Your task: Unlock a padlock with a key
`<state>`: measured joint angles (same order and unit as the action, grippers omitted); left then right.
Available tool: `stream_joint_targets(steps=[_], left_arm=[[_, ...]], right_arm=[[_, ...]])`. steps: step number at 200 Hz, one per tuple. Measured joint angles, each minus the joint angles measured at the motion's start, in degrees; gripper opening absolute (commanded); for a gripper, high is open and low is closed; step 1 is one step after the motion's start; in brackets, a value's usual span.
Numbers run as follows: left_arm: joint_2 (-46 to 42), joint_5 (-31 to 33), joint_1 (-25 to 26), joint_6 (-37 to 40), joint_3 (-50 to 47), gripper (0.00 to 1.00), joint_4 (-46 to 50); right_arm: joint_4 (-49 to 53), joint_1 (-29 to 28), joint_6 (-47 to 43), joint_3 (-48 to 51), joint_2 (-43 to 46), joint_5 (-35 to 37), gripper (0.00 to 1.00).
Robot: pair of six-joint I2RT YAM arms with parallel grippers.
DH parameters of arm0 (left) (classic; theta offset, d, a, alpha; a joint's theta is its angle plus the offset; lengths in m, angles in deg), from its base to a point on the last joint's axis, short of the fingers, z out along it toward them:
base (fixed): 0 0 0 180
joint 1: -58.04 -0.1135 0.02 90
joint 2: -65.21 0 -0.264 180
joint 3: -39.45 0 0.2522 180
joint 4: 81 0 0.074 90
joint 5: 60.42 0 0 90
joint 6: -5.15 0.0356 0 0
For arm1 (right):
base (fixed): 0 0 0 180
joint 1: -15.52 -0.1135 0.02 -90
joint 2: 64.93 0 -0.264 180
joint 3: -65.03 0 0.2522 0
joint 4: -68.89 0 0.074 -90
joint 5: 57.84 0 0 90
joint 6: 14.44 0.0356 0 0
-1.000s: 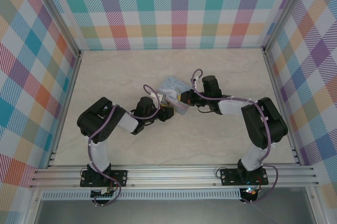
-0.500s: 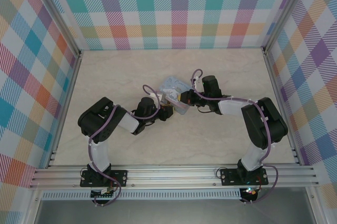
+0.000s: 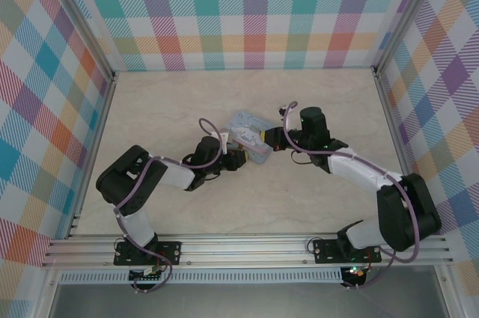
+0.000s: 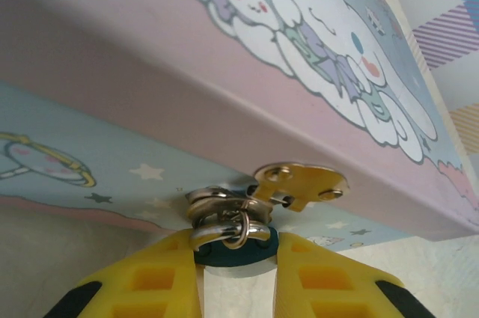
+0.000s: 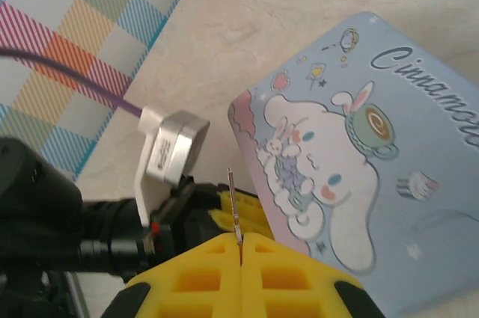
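My right elbow has swung out wide, and my right claw (image 5: 241, 247) has backed a little off the tin (image 5: 359, 161). It is pressed together on the key (image 5: 233, 202), whose blade points at my left claw (image 4: 238, 269). That claw pinches the padlock (image 4: 247, 247) hanging from the tin's hasp (image 4: 299, 183). I can't see the keyhole. A skewed approach could twist the thin key in my pads or shove the tin.

Left arm (image 3: 168, 174), right arm (image 3: 355, 170) bent inward, jaws clamped
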<state>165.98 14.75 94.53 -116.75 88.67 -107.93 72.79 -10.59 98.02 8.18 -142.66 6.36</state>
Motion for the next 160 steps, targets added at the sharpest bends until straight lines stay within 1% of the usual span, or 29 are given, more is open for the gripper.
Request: stream_joint_targets(steps=[38, 77, 121, 160], left_arm=[[-1.81, 0.00, 0.07, -5.90, -0.15, 0.16, 2.75], [-3.65, 0.28, 0.42, -12.02, -0.15, 0.13, 4.83], [-4.87, 0.61, 1.31, -16.90, -0.11, 0.10, 6.51], [-4.92, 0.83, 1.99, -20.37, 0.07, 0.09, 6.71]], right_arm=[[4.33, -1.38, -5.29, 7.48, 5.68, 2.14, 0.04], [5.64, -5.40, -7.98, 12.72, 9.14, 5.40, 0.04], [4.83, -9.62, -9.84, 13.31, 7.26, 8.90, 0.04], [3.96, -11.58, -11.21, 13.31, 3.43, 11.78, 0.04]])
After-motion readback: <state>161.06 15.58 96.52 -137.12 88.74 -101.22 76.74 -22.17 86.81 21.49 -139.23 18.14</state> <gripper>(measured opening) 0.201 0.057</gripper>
